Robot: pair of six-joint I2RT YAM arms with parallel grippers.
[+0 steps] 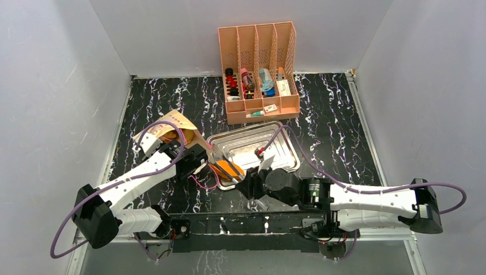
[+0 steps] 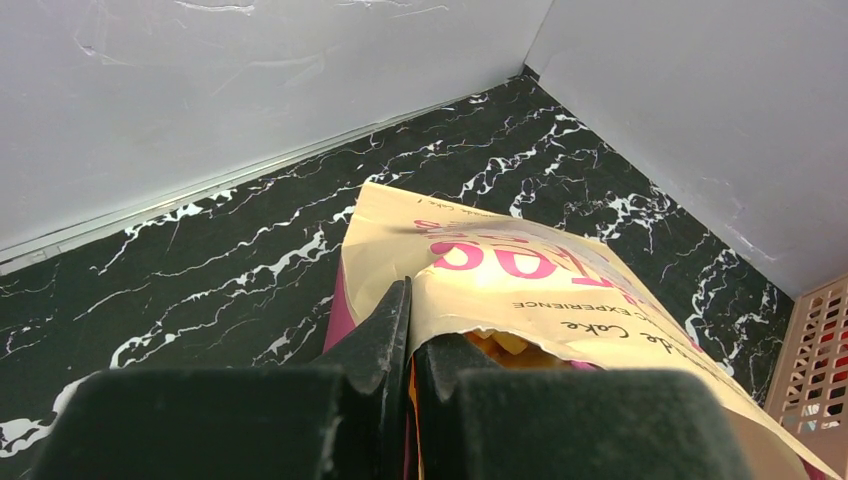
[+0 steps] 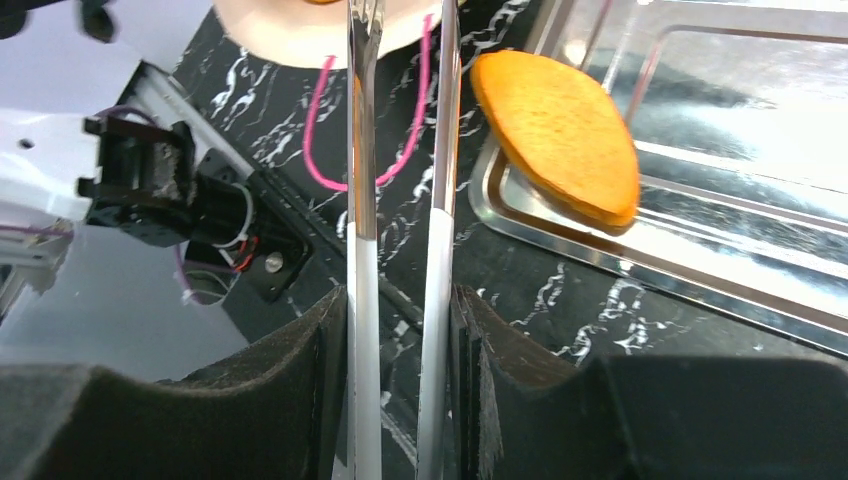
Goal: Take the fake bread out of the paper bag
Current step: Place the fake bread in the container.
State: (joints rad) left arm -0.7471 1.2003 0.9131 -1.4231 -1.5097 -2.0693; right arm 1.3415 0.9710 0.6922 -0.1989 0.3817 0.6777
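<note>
bread (image 3: 560, 135) lies on tray (image 3: 720, 280) rim

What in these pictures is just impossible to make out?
Inside of the paper bag: left wrist view, its own upper side covers it; only a yellow scrap shows at the mouth.
Items in the organizer: top view, too small to name.
Far side of the tray: right wrist view, cut off by the picture's edges.
</note>
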